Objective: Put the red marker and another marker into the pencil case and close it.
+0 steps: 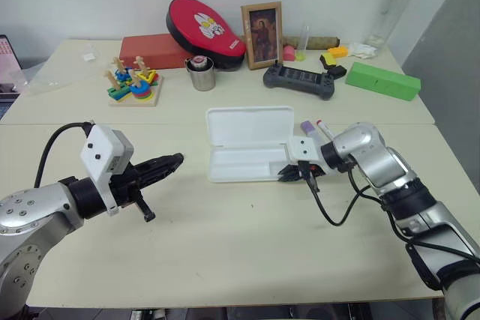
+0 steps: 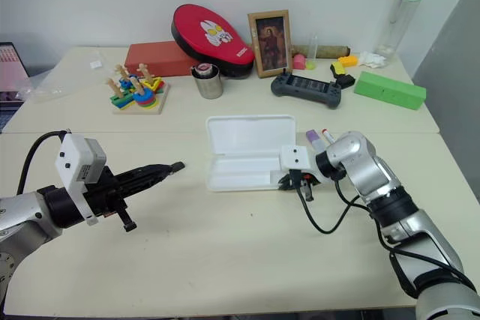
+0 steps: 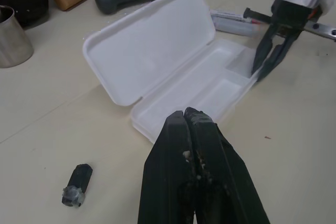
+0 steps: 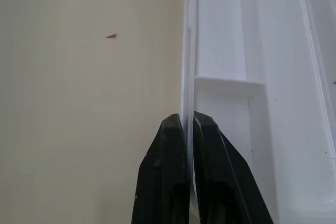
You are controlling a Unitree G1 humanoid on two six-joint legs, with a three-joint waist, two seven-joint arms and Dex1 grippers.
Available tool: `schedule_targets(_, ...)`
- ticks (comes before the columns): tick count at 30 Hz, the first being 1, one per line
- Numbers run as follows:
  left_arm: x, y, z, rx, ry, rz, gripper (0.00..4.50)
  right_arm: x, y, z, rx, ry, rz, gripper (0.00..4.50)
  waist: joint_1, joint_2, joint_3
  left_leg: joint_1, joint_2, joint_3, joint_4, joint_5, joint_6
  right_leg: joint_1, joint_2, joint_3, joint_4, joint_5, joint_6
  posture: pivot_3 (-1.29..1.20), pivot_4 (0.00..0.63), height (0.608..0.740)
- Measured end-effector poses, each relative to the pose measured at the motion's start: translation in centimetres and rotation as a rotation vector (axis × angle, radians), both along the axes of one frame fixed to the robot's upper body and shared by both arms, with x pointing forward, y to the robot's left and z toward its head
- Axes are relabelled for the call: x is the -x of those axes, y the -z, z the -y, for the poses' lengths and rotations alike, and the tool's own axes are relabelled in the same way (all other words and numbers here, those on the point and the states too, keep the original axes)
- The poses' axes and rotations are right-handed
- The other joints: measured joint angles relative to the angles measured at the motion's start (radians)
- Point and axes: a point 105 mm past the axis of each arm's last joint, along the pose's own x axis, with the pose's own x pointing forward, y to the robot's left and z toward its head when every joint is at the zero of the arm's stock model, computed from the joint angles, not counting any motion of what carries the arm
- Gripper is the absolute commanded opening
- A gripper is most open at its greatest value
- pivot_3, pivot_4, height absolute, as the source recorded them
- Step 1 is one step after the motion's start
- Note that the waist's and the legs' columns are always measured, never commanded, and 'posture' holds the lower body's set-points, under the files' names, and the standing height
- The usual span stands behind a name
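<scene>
The white pencil case [image 1: 241, 163] lies open in the middle of the table, with its lid [image 1: 250, 125] flat behind the empty tray. My right gripper [image 1: 294, 174] is shut on the tray's thin front wall [image 4: 185, 66] at its right end. Just behind that hand, on the table, lie the purple-capped marker [image 1: 307, 127] and the red marker [image 1: 324, 128]. My left gripper [image 1: 174, 160] is shut and holds nothing. It hovers left of the case and points toward it.
A small dark grey stub [image 1: 148, 216] lies under my left hand. At the back stand a wooden stacking toy [image 1: 133, 84], a metal cup [image 1: 201, 74], a photo frame [image 1: 262, 34], a black controller [image 1: 298, 80] and a green box [image 1: 382, 80].
</scene>
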Motion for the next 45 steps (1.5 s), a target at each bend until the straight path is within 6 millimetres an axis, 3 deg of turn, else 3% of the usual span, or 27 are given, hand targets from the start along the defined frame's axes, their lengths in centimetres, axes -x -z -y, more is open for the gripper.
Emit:
schedule_targets(9,-0.5,-0.1,-0.3,0.009,0.007,-0.006,0.0,3.2,-0.4,0.4,-0.009,-0.004,-0.04,0.04,-0.001,0.0,0.0,0.0,0.0,0.0,0.001,0.0,0.0,0.0,0.0,0.0,0.0,0.0,0.0,0.0,0.15,0.74)
schedule_targets(18,-0.3,0.0,-0.4,-0.02,0.039,-0.037,0.0,5.3,0.9,0.0,-0.017,-0.007,-0.069,0.04,0.0,0.0,0.0,0.0,0.0,0.0,0.001,0.0,0.0,0.0,0.0,0.0,0.0,0.0,0.0,0.0,0.15,0.74)
schedule_targets(31,-0.6,-0.2,-0.4,-0.028,0.064,-0.045,0.0,6.0,2.3,0.1,-0.039,0.049,-0.112,0.04,0.0,0.0,0.0,0.0,0.0,0.0,0.001,0.0,0.0,0.0,0.0,0.0,0.0,0.0,0.0,0.0,0.15,0.74)
schedule_targets(45,-0.7,-0.3,-0.6,-0.025,0.064,-0.047,0.0,5.9,2.9,0.2,-0.056,0.073,-0.142,3.3,0.0,0.0,0.0,0.0,0.0,0.0,0.001,0.0,0.0,0.0,0.0,0.0,0.0,0.0,0.0,0.0,0.15,0.74)
